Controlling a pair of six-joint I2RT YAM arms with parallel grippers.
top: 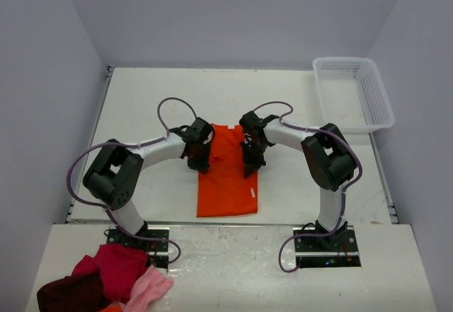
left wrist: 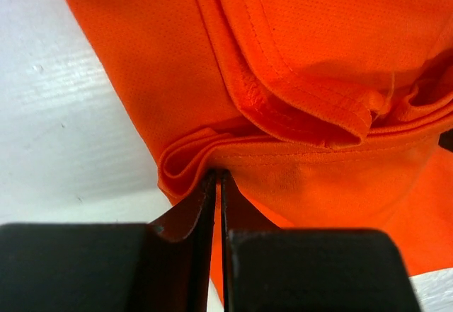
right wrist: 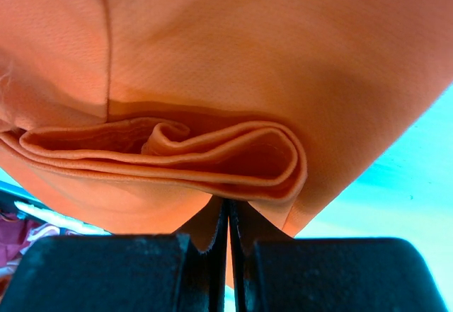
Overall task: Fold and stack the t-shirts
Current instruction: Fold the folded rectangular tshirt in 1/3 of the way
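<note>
Starting at your far left, on the near shelf beside the left arm's base, there's a heap of clothes (top: 106,284) in dark red, magenta and pink. It's well apart from the action.

Move in and you hit your left gripper (top: 200,155), sitting at the left edge of the orange t-shirt (top: 228,185) about halfway along its length. In the left wrist view the left gripper (left wrist: 218,185) has its jaws squeezed nearly together, pinching a bunched fold of the shirt's edge. You can see layered hems stacked just above the tips, with white table (left wrist: 64,114) showing off to the left.

The shirt itself lies on the table in the middle, between the two arms. It's folded into a long narrow strip running from beyond the grippers back toward the arm bases, and the near end is flat close to the table's near edge.

Your right gripper (top: 249,158) is on the shirt's right edge, roughly level with the left one. Up close, the right gripper (right wrist: 228,213) is clamped tight on the cloth, with a rolled fold of several layers sitting right above the tips.

Far right, at the back corner of the table, there's a white mesh basket (top: 384,93), well apart from the shirt.
</note>
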